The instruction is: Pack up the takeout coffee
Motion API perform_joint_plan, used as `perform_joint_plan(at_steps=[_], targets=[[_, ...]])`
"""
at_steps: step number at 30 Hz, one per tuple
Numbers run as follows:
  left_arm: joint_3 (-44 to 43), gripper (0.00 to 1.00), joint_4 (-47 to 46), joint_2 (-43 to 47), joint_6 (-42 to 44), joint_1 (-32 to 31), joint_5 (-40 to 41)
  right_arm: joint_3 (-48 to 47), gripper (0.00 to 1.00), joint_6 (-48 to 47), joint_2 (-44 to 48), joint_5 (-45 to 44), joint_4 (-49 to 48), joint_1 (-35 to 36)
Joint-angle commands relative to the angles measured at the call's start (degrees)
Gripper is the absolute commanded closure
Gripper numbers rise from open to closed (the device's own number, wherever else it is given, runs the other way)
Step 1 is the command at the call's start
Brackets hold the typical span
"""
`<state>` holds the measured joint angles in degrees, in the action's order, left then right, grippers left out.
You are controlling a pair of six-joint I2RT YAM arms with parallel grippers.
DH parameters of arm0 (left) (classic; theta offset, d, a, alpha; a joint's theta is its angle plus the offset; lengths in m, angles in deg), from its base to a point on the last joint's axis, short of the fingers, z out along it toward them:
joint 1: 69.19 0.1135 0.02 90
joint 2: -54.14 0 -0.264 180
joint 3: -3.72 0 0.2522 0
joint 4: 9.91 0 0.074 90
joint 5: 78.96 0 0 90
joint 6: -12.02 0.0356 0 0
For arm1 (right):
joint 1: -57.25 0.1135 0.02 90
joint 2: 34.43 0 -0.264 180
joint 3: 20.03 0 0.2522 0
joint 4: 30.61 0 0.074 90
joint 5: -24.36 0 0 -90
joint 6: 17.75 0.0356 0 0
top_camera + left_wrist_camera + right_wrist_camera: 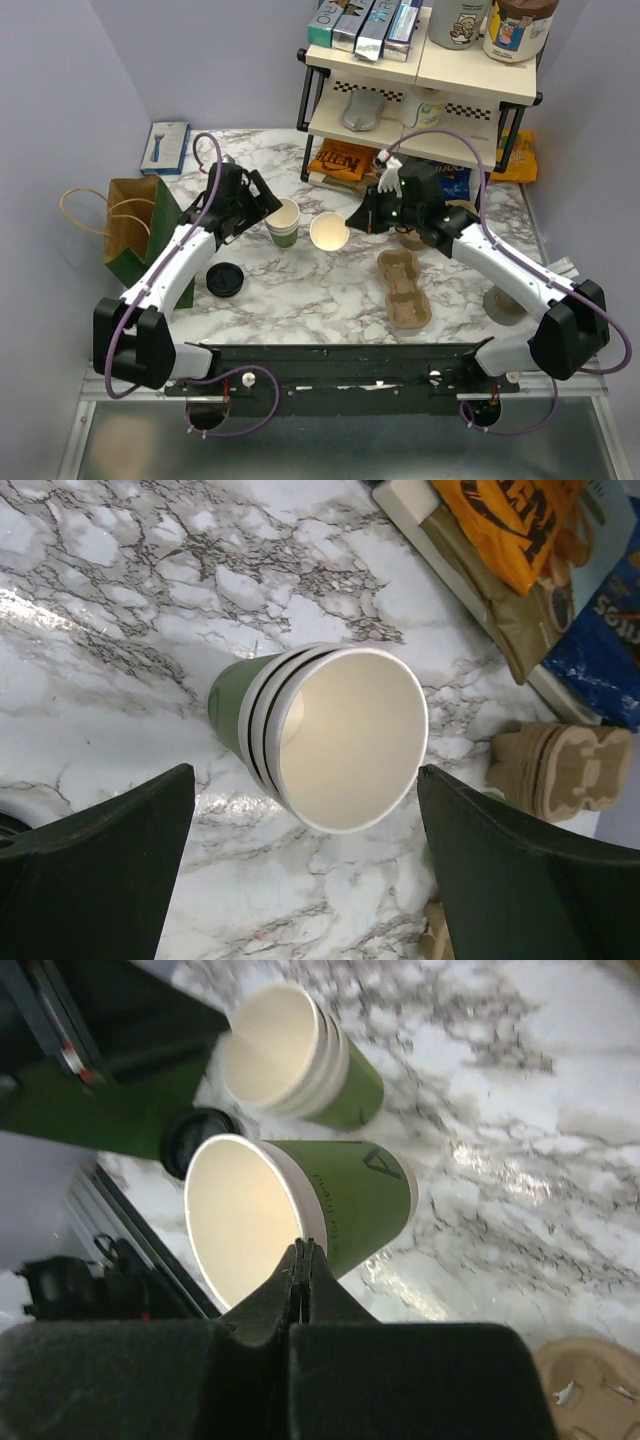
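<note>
Hanging over the marble surface (pixel 300 310), the left tool (pixel 303 775) stands spread, a stack of nested green cups (pixel 330 735) between its fingers, seemingly untouched. The right tool (pixel 302 1260) pinches the rim of one green cup (pixel 340 1205), tilted just beside that stack. The black lid (pixel 225 279) lies on the surface nearer the front edge than the left tool.

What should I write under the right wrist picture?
Right fingers pinch the rim of a green cup, near a stack of cups and a black lid on the marble table.
</note>
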<state>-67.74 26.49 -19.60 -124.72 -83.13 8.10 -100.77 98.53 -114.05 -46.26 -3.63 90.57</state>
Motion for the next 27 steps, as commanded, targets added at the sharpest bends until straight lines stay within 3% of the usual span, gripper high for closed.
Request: perform_joint_plan(at_steps=[1, 6, 13, 20, 27], targets=[[-3.9, 0.01, 2.9, -4.9, 3.4, -1.3, 5.3, 7.7, 0.99, -7.1, 2.4, 3.7, -0.2, 0.3], [-5.1, 0.12, 5.4, -8.5, 4.4, -1.6, 7.2, 12.1, 0.99, -7.6, 3.1, 2.2, -0.7, 0.3], [-8.1, 0.37, 6.6, -13.1, 4.5, -3.6, 10.2, 14.1, 0.99, -8.8, 2.3, 2.6, -1.0, 0.3], [-11.4, 0.70, 10.3, -16.0, 5.1, -4.7, 14.2, 15.1, 0.99, -9.7, 1.7, 2.6, -1.2, 0.3], [-14.2, 0.80, 13.9, -16.4, 5.4, -4.5, 17.9, 14.5, 0.99, -4.2, -1.3, 0.7, -1.3, 0.3]])
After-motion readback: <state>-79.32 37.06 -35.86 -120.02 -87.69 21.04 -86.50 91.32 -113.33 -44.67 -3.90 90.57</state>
